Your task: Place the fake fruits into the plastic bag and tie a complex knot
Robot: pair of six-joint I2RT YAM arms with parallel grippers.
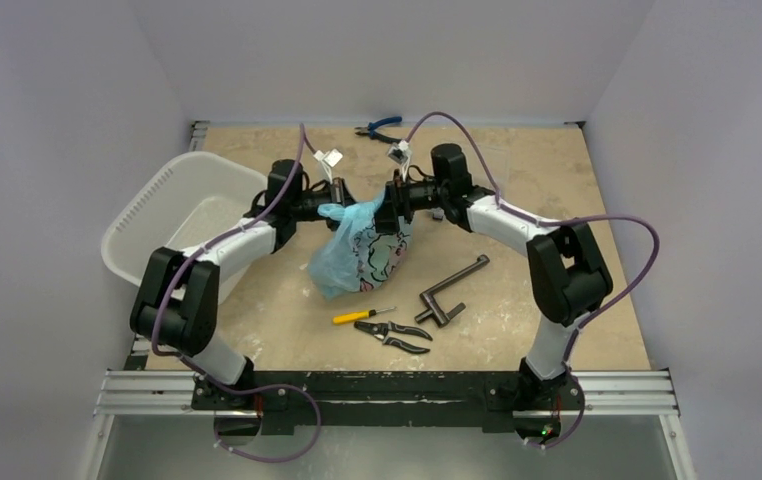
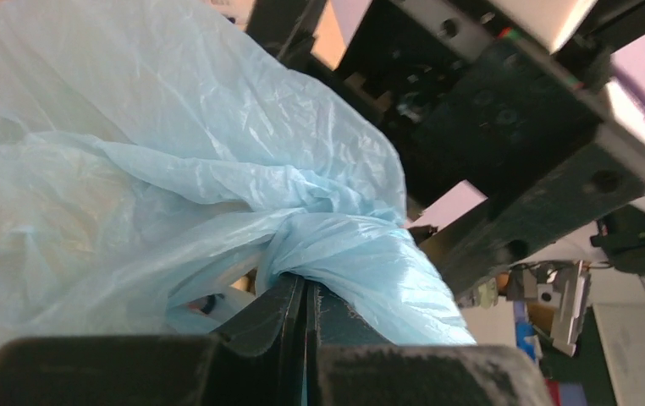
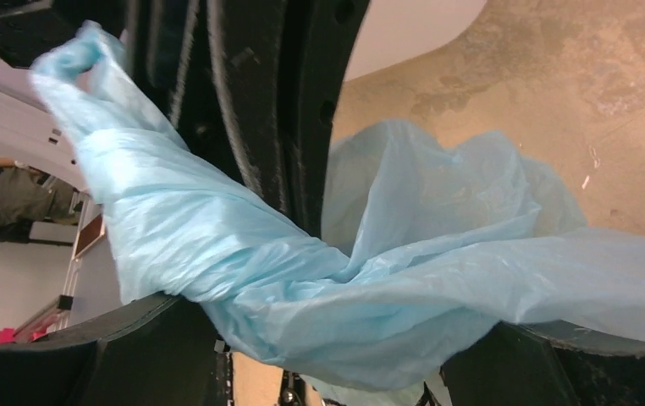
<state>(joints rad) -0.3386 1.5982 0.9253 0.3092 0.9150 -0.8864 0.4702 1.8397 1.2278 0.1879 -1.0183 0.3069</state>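
The light-blue plastic bag (image 1: 362,255), with dark and pink print, hangs between my two grippers above the table. My left gripper (image 1: 340,207) is shut on a strand of its film, and in the left wrist view (image 2: 306,292) a bunched twist of film (image 2: 336,241) sits right at the fingertips. My right gripper (image 1: 394,200) is open. In the right wrist view (image 3: 328,338) its fingers (image 3: 90,355) stand wide apart, with a twisted band of bag film (image 3: 243,254) stretched across the gap. One pointed end of film (image 3: 74,59) sticks up. The fake fruits are hidden.
A white perforated tub (image 1: 172,215) stands at the left. Blue-handled pliers (image 1: 382,127) lie at the far edge. A yellow screwdriver (image 1: 357,315), black pliers (image 1: 397,335) and a metal crank handle (image 1: 452,290) lie in front of the bag.
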